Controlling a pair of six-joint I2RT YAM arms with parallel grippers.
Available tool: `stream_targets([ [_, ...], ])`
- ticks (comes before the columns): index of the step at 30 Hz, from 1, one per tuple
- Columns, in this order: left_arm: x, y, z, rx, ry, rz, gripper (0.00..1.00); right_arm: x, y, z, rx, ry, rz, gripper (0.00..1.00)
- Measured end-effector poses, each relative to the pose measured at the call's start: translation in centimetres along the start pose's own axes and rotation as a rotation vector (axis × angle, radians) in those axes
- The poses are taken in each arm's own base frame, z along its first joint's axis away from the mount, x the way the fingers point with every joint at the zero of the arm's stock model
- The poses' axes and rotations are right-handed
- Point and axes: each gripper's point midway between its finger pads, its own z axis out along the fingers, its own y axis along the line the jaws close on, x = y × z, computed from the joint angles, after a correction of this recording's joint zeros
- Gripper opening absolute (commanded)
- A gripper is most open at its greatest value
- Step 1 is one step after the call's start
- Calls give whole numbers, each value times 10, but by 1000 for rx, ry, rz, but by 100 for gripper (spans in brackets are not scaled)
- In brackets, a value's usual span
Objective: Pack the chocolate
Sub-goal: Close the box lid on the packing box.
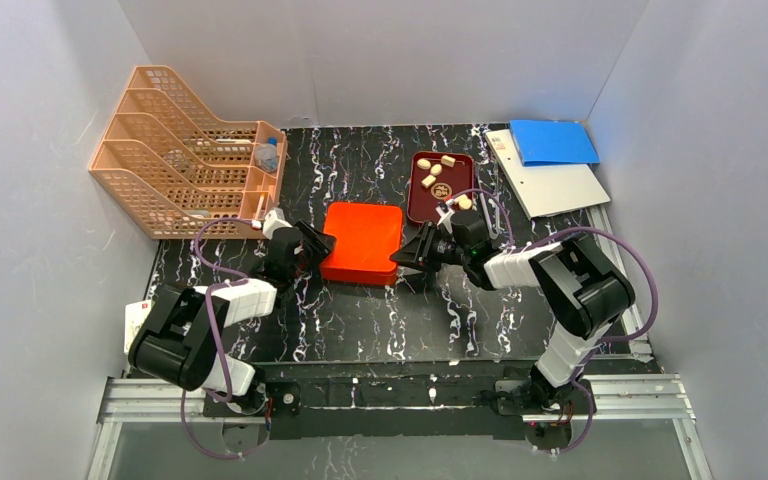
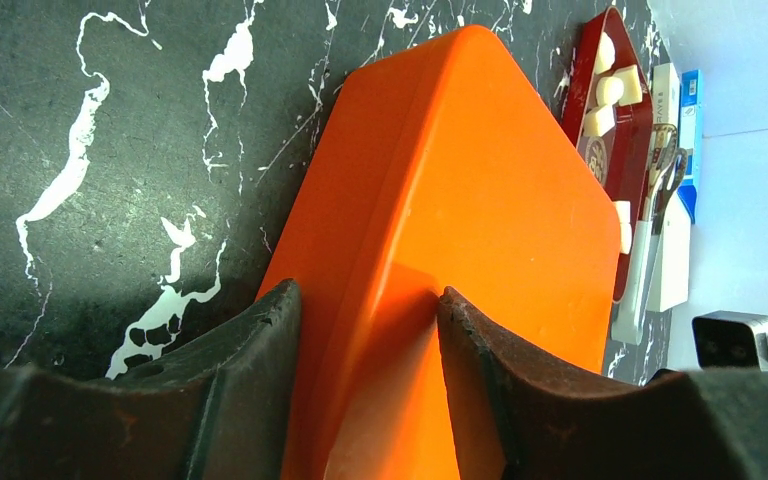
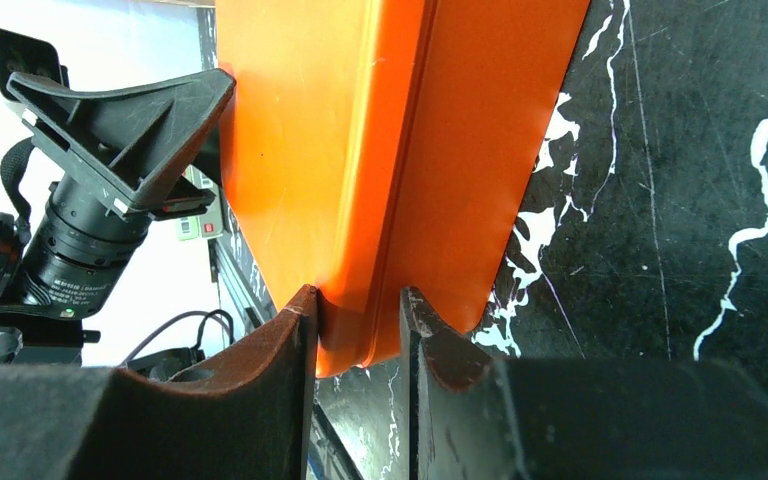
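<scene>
The box (image 1: pixel 362 242) lay closed on the desk (image 1: pixel 380 310), and the left pincer (image 1: pixel 310 245) was clenched on its left edge, one finger (image 2: pixel 260 380) against the side wall and the other over the lid. The right pincer (image 1: pixel 408 255) was likewise clamped on the box's right edge, the orange rim pinched between its fingers (image 3: pixel 290 370). The chocolate (image 1: pixel 436 170) lay as loose pale pieces in the tray (image 1: pixel 458 178) just behind and to the right of the box, none of it in either pincer.
</scene>
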Motion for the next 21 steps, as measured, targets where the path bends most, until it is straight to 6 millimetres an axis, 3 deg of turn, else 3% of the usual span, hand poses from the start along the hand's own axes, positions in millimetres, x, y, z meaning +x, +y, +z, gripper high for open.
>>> stream_targets([
  [13, 0, 0, 0, -7, -26, 6, 0, 0, -1, 1, -8, -22, 22, 1],
  [21, 0, 0, 0, -15, -44, 7, 0, 0, -2, 0, -17, -45, 31, 1],
])
